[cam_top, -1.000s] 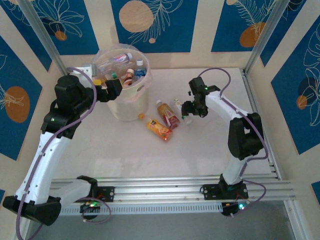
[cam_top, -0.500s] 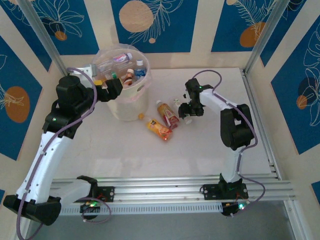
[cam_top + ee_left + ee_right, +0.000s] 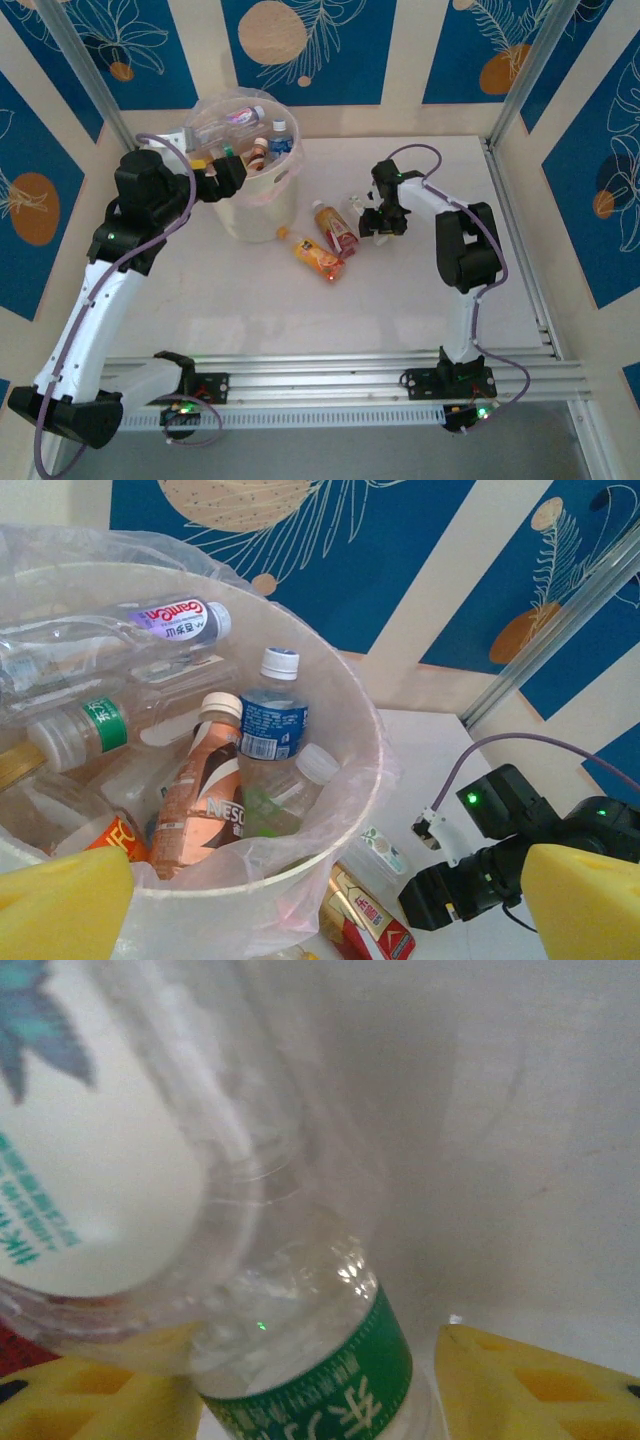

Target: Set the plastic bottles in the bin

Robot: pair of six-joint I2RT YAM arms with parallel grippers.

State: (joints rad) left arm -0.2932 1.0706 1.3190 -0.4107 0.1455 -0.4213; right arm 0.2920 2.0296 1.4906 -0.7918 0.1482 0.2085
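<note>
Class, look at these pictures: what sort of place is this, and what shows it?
Probably a robotics lab test cell: two arms bolted to an aluminium rail, a white table walled by printed blue panels, and a lined bin of bottles staged for sorting.

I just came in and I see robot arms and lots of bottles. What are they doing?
Two robot arms are tidying plastic bottles into the bin. Several bottles already lie inside it. The left end effector hangs open at the bin's rim, holding nothing. The right end effector is down at the table, its fingers on either side of a clear green-label bottle, not yet squeezing it. A red bottle and an orange bottle lie close by on the table.
</note>
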